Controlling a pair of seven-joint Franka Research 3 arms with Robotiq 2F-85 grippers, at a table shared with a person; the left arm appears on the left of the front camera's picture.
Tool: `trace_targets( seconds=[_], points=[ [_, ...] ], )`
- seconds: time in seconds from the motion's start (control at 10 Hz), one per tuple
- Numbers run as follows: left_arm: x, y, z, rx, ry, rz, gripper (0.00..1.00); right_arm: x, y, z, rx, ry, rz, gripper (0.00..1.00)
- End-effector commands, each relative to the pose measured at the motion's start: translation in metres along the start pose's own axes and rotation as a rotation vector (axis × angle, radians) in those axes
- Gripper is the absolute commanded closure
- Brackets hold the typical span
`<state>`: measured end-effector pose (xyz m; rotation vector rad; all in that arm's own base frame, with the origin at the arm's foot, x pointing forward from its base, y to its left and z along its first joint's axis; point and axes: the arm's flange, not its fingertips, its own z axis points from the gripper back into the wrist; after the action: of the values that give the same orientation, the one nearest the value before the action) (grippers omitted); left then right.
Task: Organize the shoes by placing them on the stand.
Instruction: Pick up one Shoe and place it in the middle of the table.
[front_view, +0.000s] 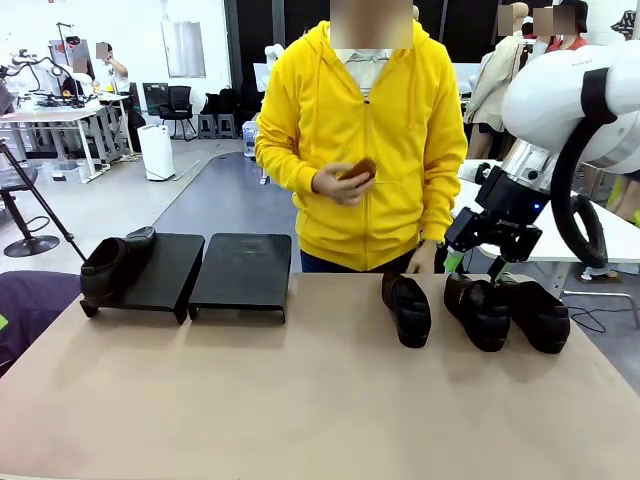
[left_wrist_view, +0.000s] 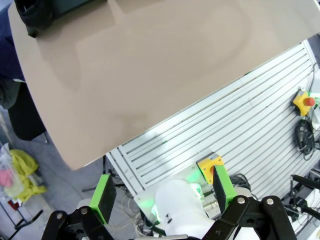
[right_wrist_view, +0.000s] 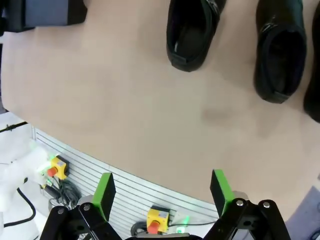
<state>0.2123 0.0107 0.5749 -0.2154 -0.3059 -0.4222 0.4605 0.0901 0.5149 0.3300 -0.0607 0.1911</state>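
Robotics lab: equipment benches (front_view: 50, 115), office chairs (front_view: 180, 105), emergency-stop button (left_wrist_view: 304, 101), slotted aluminium base (left_wrist_view: 240, 130).

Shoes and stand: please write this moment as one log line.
stand: one shoe on left platform | table: three shoes | left tool: open | right tool: open, by those shoes

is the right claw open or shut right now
Open: the right claw has its green pads wide apart, nothing held between them.

Shoe (front_view: 105, 268) at far left and three shoes (front_view: 408, 308) (front_view: 478, 311) (front_view: 540, 315) at right: glossy black. Stand platforms (front_view: 160, 275) (front_view: 243, 270): matte black; table (front_view: 300, 400): plain tan. Person's hoodie (front_view: 360, 130): yellow; right arm (front_view: 560, 90): white; right gripper (right_wrist_view: 162, 175): black with green pads (right_wrist_view: 104, 195).
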Motion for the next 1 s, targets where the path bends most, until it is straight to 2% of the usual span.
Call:
trace_targets(
  seconds=[0.0, 0.2, 0.3, 0.4, 0.7, 0.9],
  points=[
    [-0.001, 0.002, 0.002, 0.007, 0.004, 0.006, 0.00, -0.007, 0.006, 0.007, 0.017, -0.017, 0.010, 0.00],
    [-0.001, 0.002, 0.002, 0.007, 0.004, 0.006, 0.00, -0.001, 0.001, 0.002, 0.002, -0.003, 0.003, 0.00],
    [-0.001, 0.002, 0.002, 0.007, 0.004, 0.006, 0.00, 0.030, 0.016, -0.025, -0.053, 0.054, 0.072, 0.00],
    [-0.001, 0.002, 0.002, 0.007, 0.004, 0.006, 0.00, 0.057, 0.023, -0.044, -0.052, 0.045, 0.122, 0.00],
    [-0.001, 0.002, 0.002, 0.007, 0.004, 0.006, 0.00, 0.113, 0.033, -0.098, -0.062, 0.064, 0.080, 0.00],
    [-0.001, 0.002, 0.002, 0.007, 0.004, 0.006, 0.00, 0.140, 0.032, -0.138, -0.101, 0.009, 0.073, 0.00]
  ],
)
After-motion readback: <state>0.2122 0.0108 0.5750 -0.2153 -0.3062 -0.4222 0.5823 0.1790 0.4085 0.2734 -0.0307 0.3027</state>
